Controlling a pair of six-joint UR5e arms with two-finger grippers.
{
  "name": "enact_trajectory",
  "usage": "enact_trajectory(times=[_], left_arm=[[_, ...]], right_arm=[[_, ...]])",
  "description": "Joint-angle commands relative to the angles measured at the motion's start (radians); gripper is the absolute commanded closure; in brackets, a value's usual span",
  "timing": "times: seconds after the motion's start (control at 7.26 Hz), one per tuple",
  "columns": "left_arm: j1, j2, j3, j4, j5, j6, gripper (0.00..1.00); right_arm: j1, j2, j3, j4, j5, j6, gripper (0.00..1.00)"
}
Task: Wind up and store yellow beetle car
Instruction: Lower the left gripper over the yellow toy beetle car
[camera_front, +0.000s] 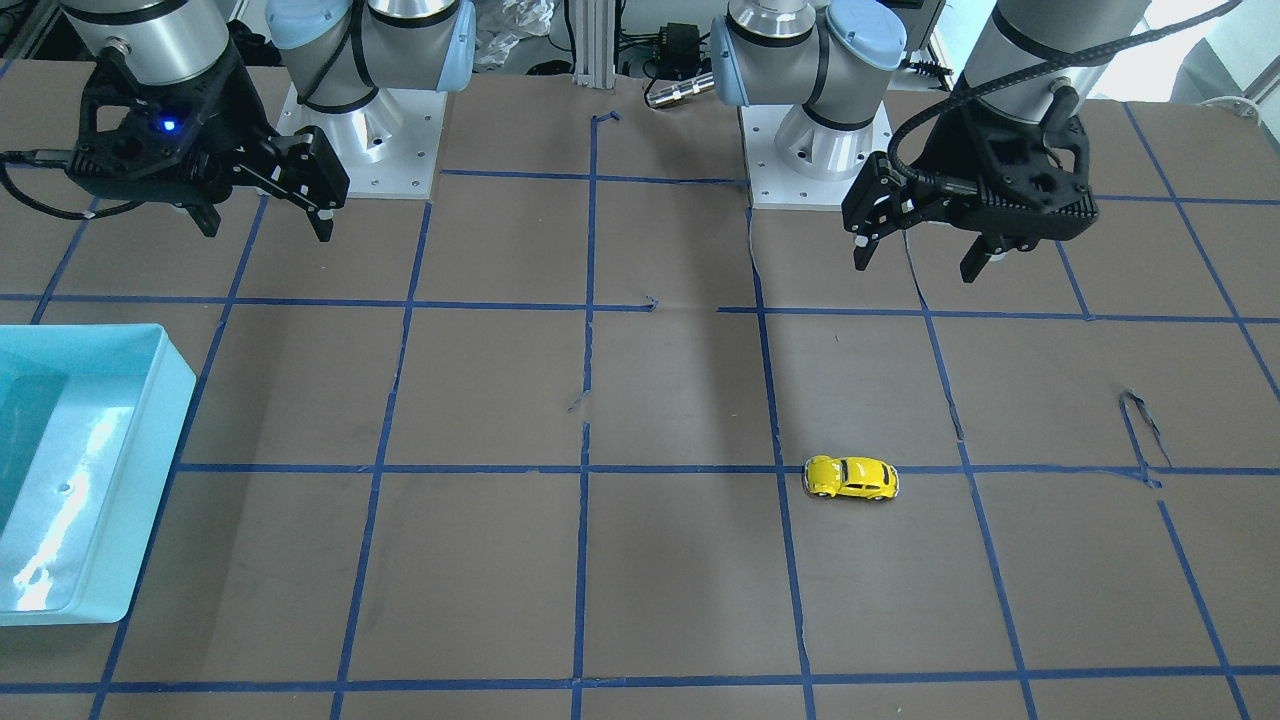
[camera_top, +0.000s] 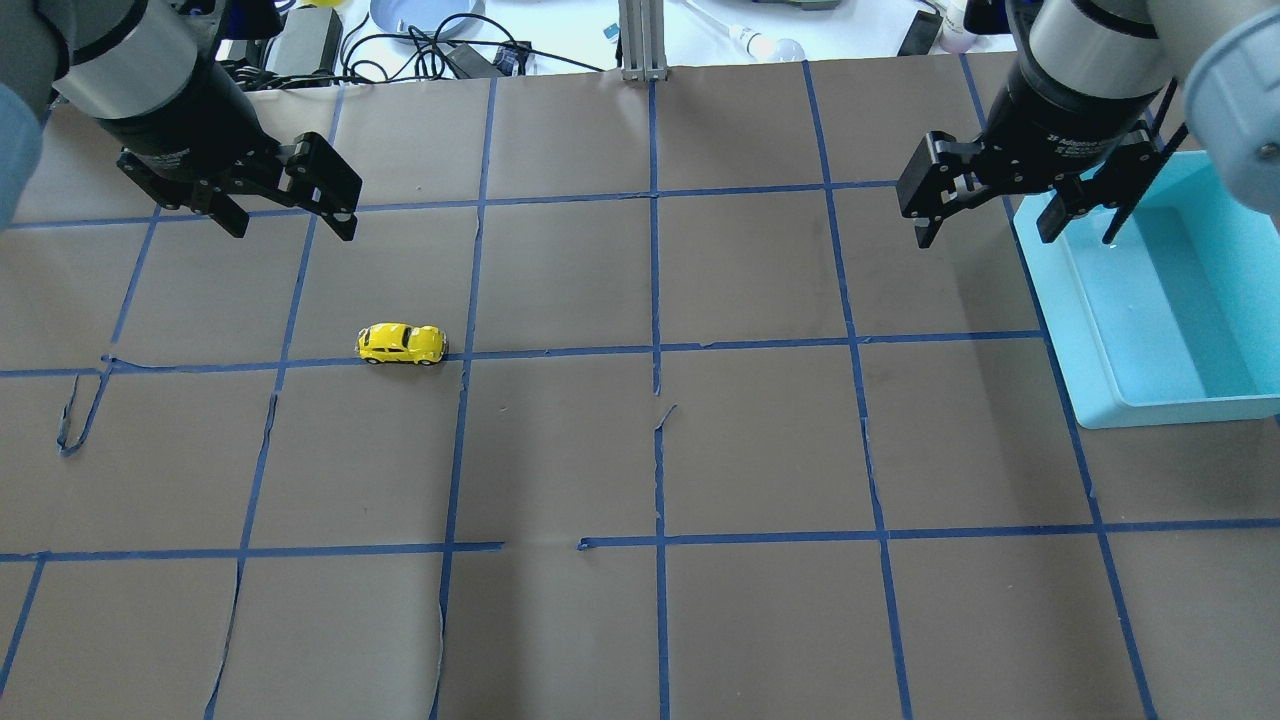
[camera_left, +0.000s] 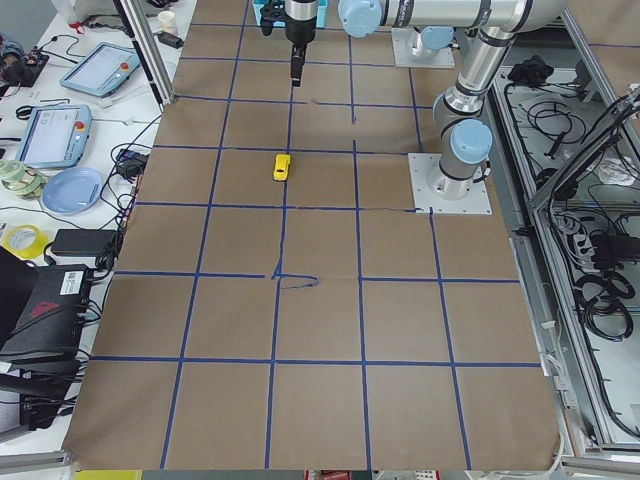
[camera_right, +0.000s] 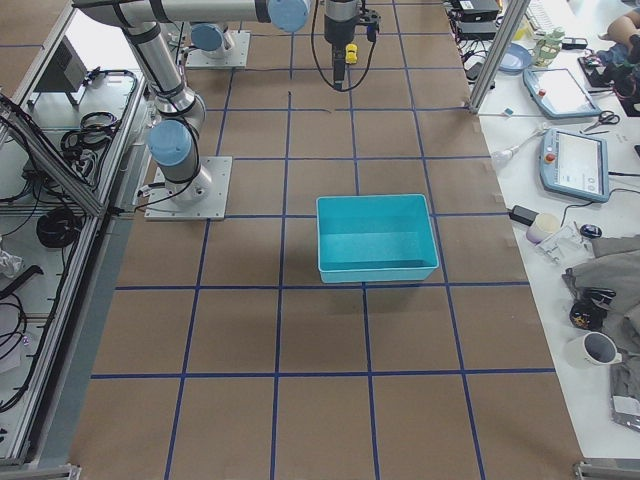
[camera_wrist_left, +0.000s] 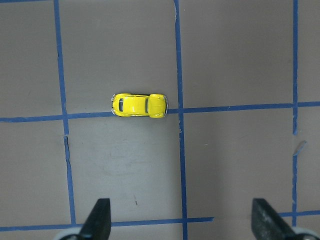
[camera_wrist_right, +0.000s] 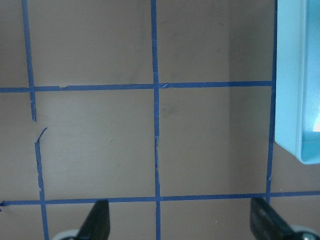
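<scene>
The yellow beetle car (camera_top: 401, 343) stands on its wheels on a blue tape line, left of the table's middle. It also shows in the front view (camera_front: 851, 477), the left side view (camera_left: 282, 166) and the left wrist view (camera_wrist_left: 139, 105). My left gripper (camera_top: 292, 218) is open and empty, raised above the table beyond the car; in the front view it (camera_front: 915, 258) hangs at the right. My right gripper (camera_top: 985, 226) is open and empty, high up beside the light blue bin (camera_top: 1165, 395). In the front view it (camera_front: 265, 224) is at the left.
The brown table cover carries a blue tape grid with torn, lifted tape in places (camera_top: 75, 420). The light blue bin (camera_front: 130, 540) stands empty at my right side; its edge shows in the right wrist view (camera_wrist_right: 300, 150). Cables, tablets and clutter lie beyond the table's far edge.
</scene>
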Motion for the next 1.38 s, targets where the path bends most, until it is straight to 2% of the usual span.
enact_trajectory(times=[0.0,0.28,0.41,0.55,0.69,0.96,1.24], left_arm=[[0.003,-0.065,-0.005,0.071,-0.01,0.283,0.0],[0.007,-0.144,-0.069,0.079,0.008,0.771,0.0],[0.033,-0.173,-0.117,0.153,0.065,1.039,0.0],[0.05,-0.203,-0.172,0.259,0.071,1.2,0.0],[0.05,-0.24,-0.224,0.378,0.071,1.292,0.0],[0.05,-0.289,-0.299,0.512,0.07,1.418,0.0],[0.052,-0.349,-0.303,0.6,0.067,1.451,0.02]], right_arm=[[0.0,-0.002,0.0,0.0,0.0,0.0,0.0],[-0.001,-0.002,0.0,0.0,0.001,0.0,0.0],[-0.001,-0.002,0.0,0.0,0.001,0.0,0.0],[0.0,-0.002,0.0,0.0,0.001,0.0,0.0],[0.0,-0.002,0.0,0.0,0.001,0.0,0.0],[0.0,-0.002,0.0,0.0,0.001,-0.002,0.0],[-0.001,-0.001,0.0,0.0,0.001,-0.002,0.0]])
